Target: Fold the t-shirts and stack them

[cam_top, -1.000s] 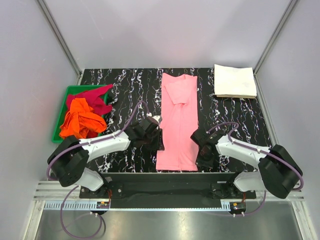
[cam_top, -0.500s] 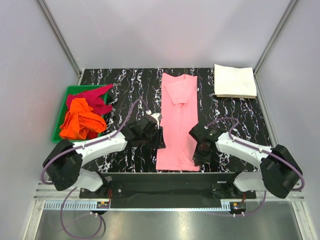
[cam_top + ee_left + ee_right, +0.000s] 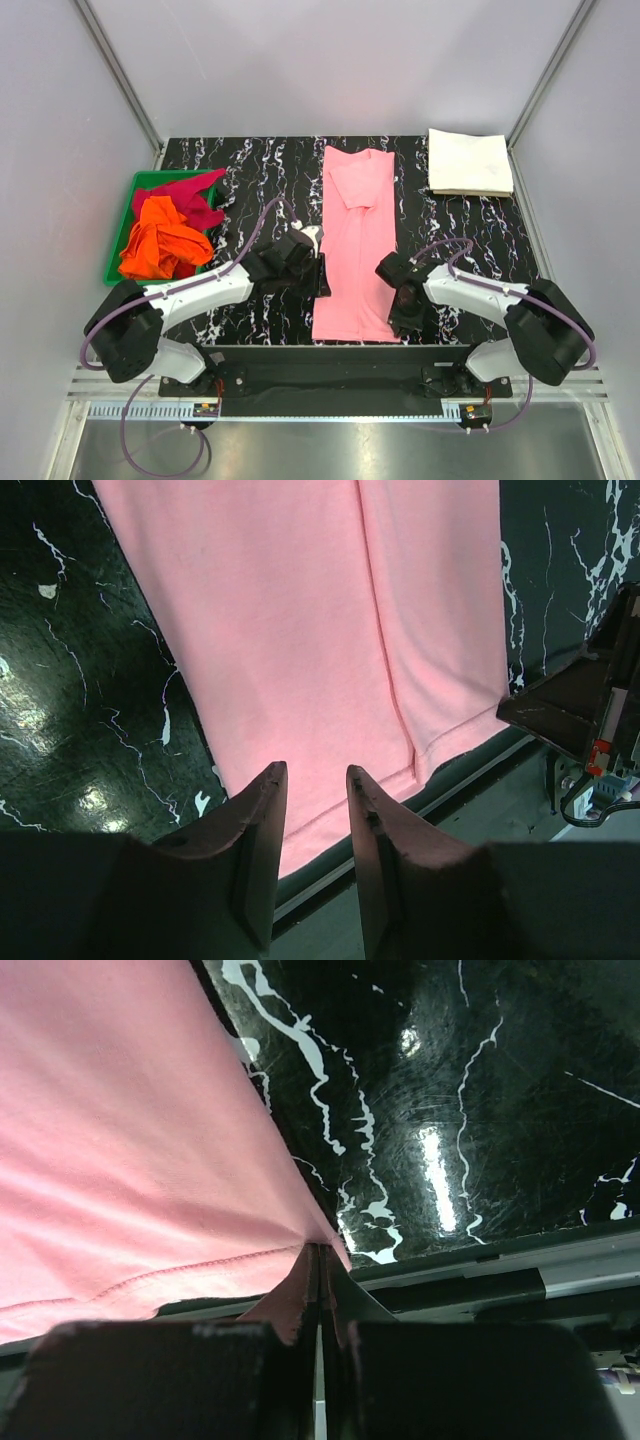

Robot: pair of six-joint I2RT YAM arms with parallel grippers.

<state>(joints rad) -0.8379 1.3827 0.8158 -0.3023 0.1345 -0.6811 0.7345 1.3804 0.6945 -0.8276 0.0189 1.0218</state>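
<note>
A light pink t-shirt [image 3: 355,250] lies folded into a long strip down the middle of the black marble table. My left gripper [image 3: 318,282] hangs over its near left hem, open, with only cloth [image 3: 330,630] showing below the gap between its fingers [image 3: 314,770]. At the near right corner, my right gripper [image 3: 397,322] is shut on the pink hem [image 3: 130,1140], the cloth pinched at its tips [image 3: 320,1248]. A folded white t-shirt [image 3: 470,162] rests at the back right. Crumpled orange [image 3: 160,240] and magenta-red [image 3: 190,195] t-shirts sit in the tray.
The green plastic tray [image 3: 112,270] stands at the table's left side. The table's near edge and a metal rail [image 3: 340,355] run just below the pink hem. Frame posts rise at the back corners.
My right gripper has slid a little left along the near edge to the pink shirt's corner. The left gripper stayed over the same spot. The shirts lie as before.
</note>
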